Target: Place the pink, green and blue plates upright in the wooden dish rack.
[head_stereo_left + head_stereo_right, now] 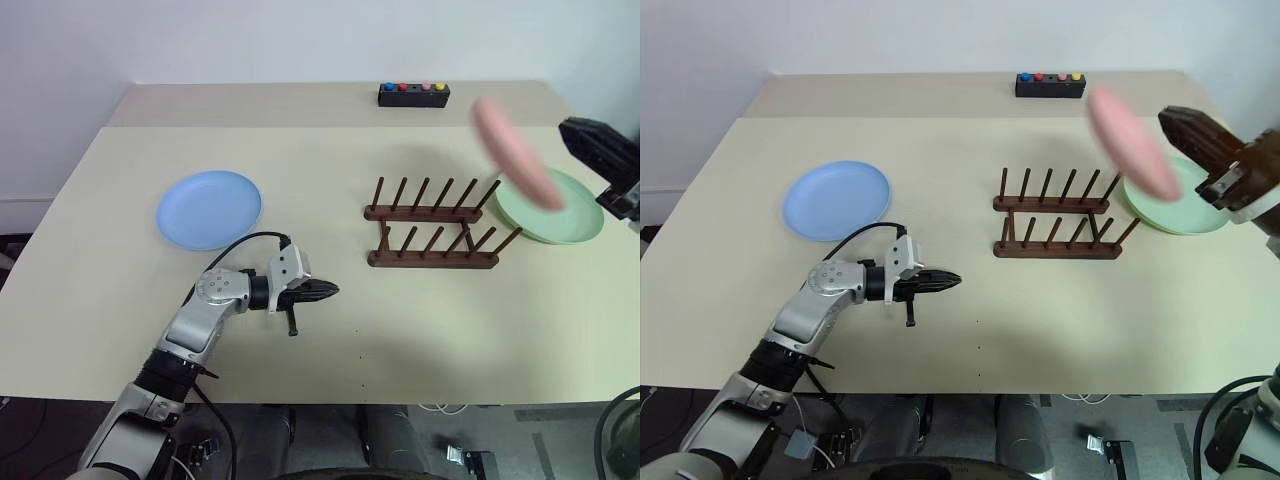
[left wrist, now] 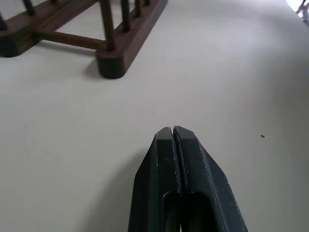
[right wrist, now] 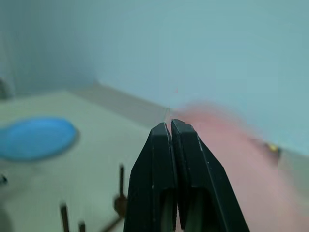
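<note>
— No plates stand in the wooden dish rack [image 1: 432,224] at the counter's [image 1: 400,340] centre yet?
— None. Right pincer [image 1: 1175,125], clenched, empty; pink plate [image 1: 1130,142] in mid-air at two o'clock; green plate [image 1: 560,212] at three, blue plate [image 1: 209,208] at nine. Left pincer [image 1: 328,291] clenched, empty.

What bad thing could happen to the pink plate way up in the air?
The pink plate is tilted, blurred and in the air beside the right gripper, whose fingers look shut. It isn't held, so it will fall. Underneath are the wooden dish rack and the green plate, so a fall could knock either one. The blue plate lies far off, safe.
</note>
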